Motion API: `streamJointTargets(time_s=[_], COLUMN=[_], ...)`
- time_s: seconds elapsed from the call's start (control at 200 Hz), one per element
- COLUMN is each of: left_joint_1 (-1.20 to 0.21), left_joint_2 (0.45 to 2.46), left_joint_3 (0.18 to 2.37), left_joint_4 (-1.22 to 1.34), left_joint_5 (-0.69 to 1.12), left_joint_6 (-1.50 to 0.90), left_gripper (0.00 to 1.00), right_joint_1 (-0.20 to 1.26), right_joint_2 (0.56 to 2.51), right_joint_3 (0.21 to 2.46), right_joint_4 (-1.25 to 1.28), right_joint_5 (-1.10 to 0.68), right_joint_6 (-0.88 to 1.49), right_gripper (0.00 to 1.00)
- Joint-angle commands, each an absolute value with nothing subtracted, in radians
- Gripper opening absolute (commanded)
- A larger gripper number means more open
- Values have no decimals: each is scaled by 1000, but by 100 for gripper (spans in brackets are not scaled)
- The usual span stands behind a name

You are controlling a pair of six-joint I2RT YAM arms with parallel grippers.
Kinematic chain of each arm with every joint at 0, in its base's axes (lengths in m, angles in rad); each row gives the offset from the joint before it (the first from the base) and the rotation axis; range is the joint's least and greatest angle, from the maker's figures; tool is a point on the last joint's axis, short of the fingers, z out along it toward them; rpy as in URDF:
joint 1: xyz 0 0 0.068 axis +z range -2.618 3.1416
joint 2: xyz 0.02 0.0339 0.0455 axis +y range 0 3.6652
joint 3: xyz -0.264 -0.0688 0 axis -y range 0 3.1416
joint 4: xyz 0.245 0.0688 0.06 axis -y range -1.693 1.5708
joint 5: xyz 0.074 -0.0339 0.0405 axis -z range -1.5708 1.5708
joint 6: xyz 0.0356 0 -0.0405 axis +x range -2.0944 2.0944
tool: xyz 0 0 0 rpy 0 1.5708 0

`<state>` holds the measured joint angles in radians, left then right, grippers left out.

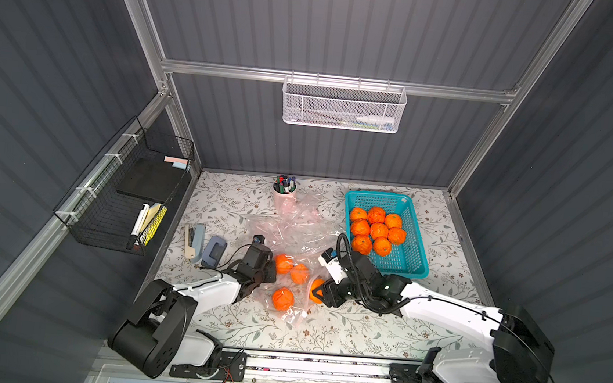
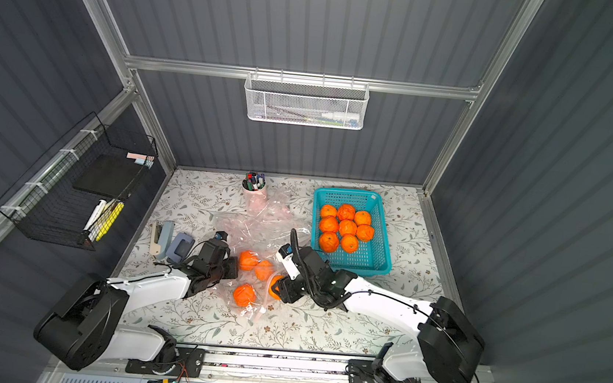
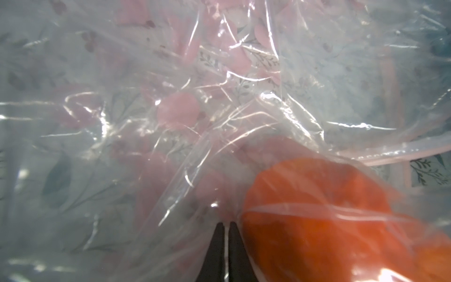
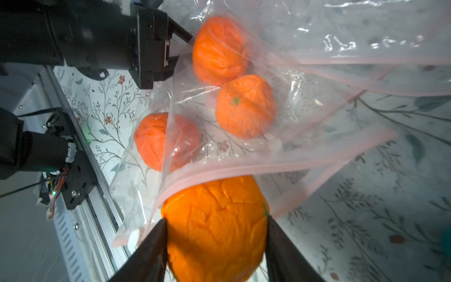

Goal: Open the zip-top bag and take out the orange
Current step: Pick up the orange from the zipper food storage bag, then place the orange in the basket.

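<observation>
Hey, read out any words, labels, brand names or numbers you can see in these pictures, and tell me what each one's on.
Nothing can be read in any view.
White print on the zip-top bag: too blurred to read.
Bottle in the white mesh basket: any label is too small to read.
Marker in the black wire basket: any marking is too small to read.

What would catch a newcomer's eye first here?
A cluster of oranges sits in the teal basket, back right on the table. Mid-table, the right end effector grips one orange at the mouth of a clear zip-top bag, while the left end effector pinches bag plastic.
</observation>
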<state>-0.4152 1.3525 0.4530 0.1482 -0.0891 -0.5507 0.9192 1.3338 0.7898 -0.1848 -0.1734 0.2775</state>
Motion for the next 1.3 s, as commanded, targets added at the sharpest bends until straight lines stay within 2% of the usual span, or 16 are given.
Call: streamJointTargets(time_s=[0.0,0.17,0.325,0.68,0.885,1.296], left_joint_1=[-415,-415,-416,-415,-415,-416], left_joint_2=[1317,1310,1290,1305,1296,1305], left_joint_3=[432,428,415,422,419,422], left_joint_4=[158,161,165,168,169,167], left_joint_5=[-81,-77,-74,-62,-65,-63], left_joint_6=[-543,-543,-542,-532,-534,-532], left_gripper=[9,8,8,7,7,7], right_joint_1=[903,804,637,284,250,205], right_joint_2=[1254,1119,1061,1188,1393,1700], right_joint_3=[839,872,890,933,994,1121], right_joint_4=[-377,-474,-470,-491,-466,-489], right_joint_5=[-123,-87,-55,156,284,336], right_joint_6=[191,179,186,255,255,301], right_gripper=[48,47,46,46,44,47])
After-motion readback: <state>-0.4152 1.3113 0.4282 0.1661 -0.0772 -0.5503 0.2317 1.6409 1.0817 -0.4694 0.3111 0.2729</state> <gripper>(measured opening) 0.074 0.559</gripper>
